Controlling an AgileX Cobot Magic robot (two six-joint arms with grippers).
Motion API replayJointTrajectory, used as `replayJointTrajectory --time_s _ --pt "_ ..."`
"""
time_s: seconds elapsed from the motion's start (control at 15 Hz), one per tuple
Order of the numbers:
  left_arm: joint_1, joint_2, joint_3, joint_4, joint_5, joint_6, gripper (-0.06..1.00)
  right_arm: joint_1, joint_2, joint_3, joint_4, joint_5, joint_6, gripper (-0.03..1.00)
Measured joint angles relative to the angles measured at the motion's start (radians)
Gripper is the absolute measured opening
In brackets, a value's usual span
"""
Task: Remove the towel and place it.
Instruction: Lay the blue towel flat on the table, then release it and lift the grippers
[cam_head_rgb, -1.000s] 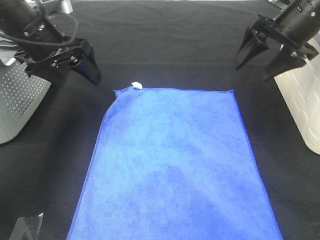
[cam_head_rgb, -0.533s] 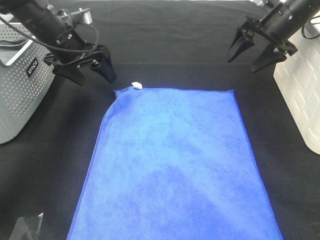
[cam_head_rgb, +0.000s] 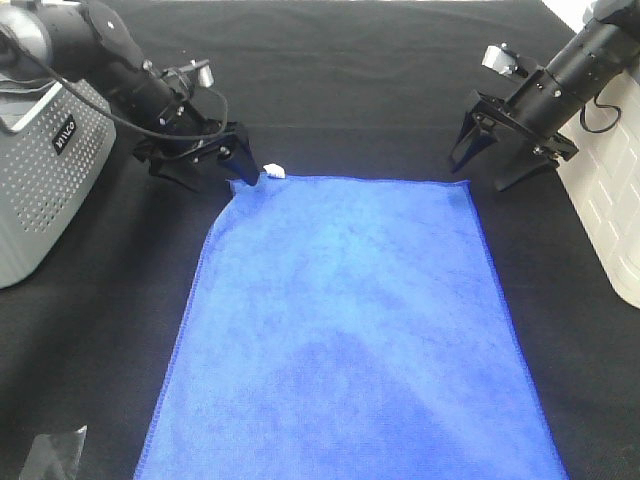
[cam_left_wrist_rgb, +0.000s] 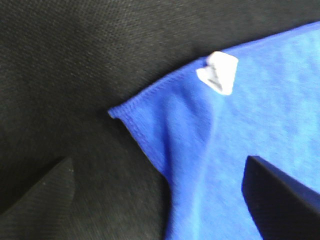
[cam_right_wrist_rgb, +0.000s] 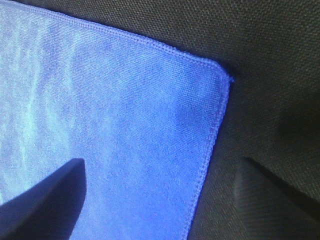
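A black-clothed desk (cam_head_rgb: 350, 90) fills the scene, and the towel (cam_head_rgb: 350, 330) lies flat across its middle, running down toward six o'clock. Over the last second both arms have swung down and inward from the outer edges. The left tool (cam_head_rgb: 215, 172) now sits at the towel's eleven o'clock corner, close by the white tag (cam_head_rgb: 273, 171), and the right tool (cam_head_rgb: 477, 172) at the one o'clock corner. Each has its jaws wide apart, straddling the hem, clamped on nothing. I'd say pinching both corners comes next.
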Motion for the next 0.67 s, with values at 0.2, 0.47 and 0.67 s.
replayJointTrajectory --time_s 0.2,0.47,0.67 --pt "0.001 0.029 -0.023 -0.009 0.002 0.0 0.84 0.0 0.02 -0.006 -0.018 -0.023 0.0 0.77" --pt "0.002 0.037 -0.031 -0.012 0.011 0.002 0.84 0.0 0.026 -0.006 -0.051 -0.092 0.0 0.77" --pt "0.007 0.037 -0.031 -0.021 0.017 0.003 0.84 0.0 0.027 -0.006 -0.076 -0.156 0.015 0.77"
